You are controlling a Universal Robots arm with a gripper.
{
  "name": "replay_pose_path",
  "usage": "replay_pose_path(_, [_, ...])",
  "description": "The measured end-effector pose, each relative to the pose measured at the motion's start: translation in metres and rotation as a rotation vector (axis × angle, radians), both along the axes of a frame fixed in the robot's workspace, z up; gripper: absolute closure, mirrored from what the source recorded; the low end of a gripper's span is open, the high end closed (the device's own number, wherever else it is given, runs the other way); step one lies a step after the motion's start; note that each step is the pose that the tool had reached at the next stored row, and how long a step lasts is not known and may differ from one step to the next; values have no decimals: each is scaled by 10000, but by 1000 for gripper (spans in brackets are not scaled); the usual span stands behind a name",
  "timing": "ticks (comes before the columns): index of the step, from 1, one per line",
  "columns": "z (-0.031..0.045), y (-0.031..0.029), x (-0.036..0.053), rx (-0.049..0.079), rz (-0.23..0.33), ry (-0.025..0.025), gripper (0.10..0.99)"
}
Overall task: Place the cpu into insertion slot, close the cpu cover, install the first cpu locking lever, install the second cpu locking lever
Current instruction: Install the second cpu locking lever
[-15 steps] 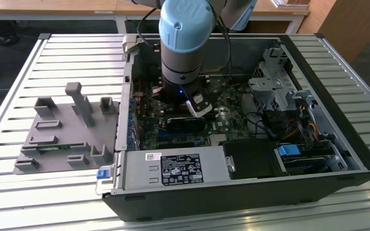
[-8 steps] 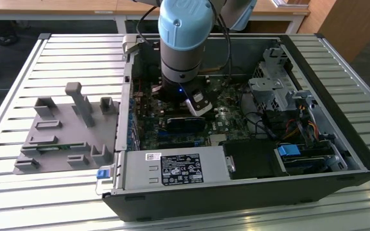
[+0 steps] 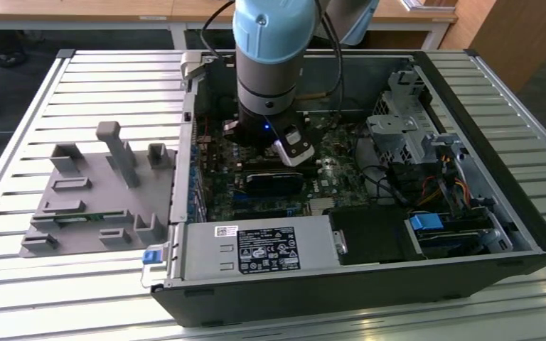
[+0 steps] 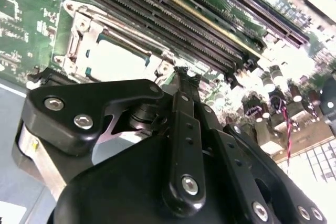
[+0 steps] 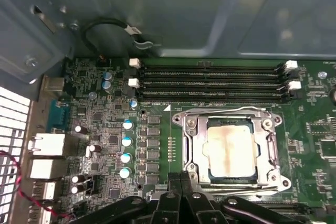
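Cpu [image 5: 230,150] sits flat in insertion slot [image 5: 195,178], centre-right of first wrist view, cpu cover [image 5: 231,116] framing it. Thin, light, fragile (edges only). Gripper [image 5: 181,182] just beside the slot's edge, fingers together, empty.

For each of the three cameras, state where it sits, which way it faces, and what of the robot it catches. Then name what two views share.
Exterior view: off the arm, above the open computer case, looking down; the arm and end effector reach inside.
First wrist view: on the arm, facing the motherboard; the end effector linkage shows beside the cpu, which sits under the cpu cover.
Second wrist view: on the arm, behind the black linkage, looking obliquely across the board.
Shared: both wrist views show the cpu and the memory slots.
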State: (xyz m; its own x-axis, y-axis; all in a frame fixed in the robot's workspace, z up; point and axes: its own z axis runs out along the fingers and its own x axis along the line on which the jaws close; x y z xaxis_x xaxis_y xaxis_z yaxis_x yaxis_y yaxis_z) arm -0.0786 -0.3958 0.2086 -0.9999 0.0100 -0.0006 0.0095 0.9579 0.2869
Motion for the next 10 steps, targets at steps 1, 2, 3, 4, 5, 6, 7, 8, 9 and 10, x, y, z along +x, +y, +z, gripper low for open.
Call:
replay_pose_path(1, [19,0,0,-3,0,0,980])
replay_pose_path(2, [39,0,0,-5,0,0,980])
replay_pose_path(3, [64,0,0,-8,0,0,980])
replay_pose_path(4, [90,0,0,-12,0,0,980])
replay_pose_path(5, [106,0,0,-20,0,-1,980])
replay_pose_path(6, [119,0,0,-29,-1,0,980])
replay_pose_path(7, [132,0,0,-36,-1,0,980])
replay_pose_path(8, [140,0,0,-42,0,1,980])
replay_pose_path(9, [139,0,0,-43,-1,-1,980])
replay_pose_path(10, [139,0,0,-43,-2,-1,980])
